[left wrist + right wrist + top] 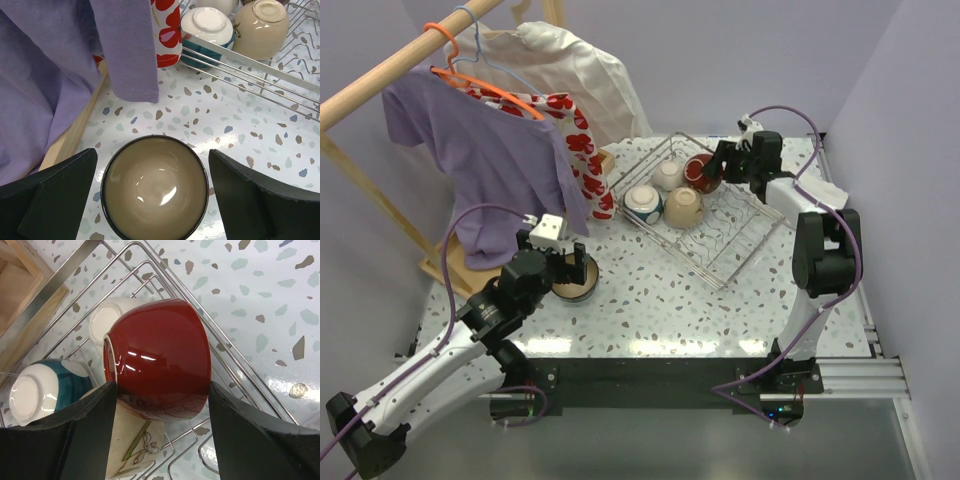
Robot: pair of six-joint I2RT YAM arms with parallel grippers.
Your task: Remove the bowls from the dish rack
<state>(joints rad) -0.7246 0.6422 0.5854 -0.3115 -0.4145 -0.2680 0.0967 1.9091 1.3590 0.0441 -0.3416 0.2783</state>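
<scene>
One speckled table holds it all. Purple shirt hangs on a wooden rail at the far left. Dish rack sits far right w/ 3 bowls bottoms-up inside — teal-banded bowl, beige bowl, white bowl. Dark red bowl lies on its side over the rack wires, pinched by the right claw. Dark-rimmed bowl stands mouth-up on the table near the shirt; left claw is spread wide, one finger each side — not squeezing it.

Lab booth: lilac walls, terrazzo table.
</scene>
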